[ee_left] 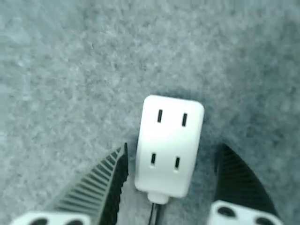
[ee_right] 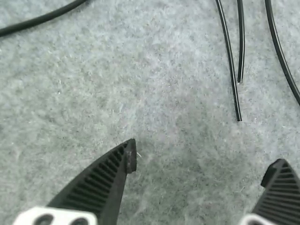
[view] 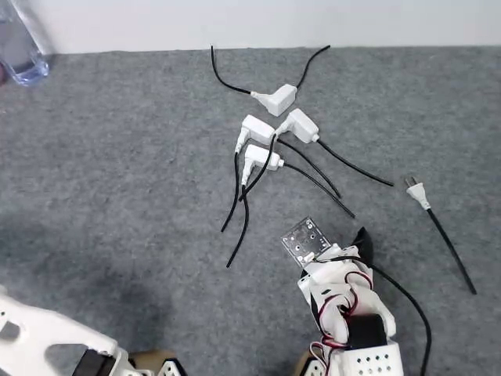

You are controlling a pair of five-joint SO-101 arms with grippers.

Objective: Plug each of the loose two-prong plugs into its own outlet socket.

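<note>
A white outlet block (ee_left: 168,145) with two pairs of slots lies face up on the grey carpet. My left gripper (ee_left: 174,150) is open, one finger on each side of the block and not touching it. My right gripper (ee_right: 205,153) is open over bare carpet near several black cord ends (ee_right: 239,101). In the high view the right gripper (view: 340,241) sits at the bottom centre, pointing toward a cluster of white cord-fitted pieces (view: 270,129). A loose two-prong plug (view: 415,189) on a black cord lies to its right.
A clear plastic bottle (view: 19,47) stands at the far left corner by the white wall. A white arm (view: 55,337) is folded at the bottom left corner. Black cords (view: 239,211) trail from the cluster toward the right arm.
</note>
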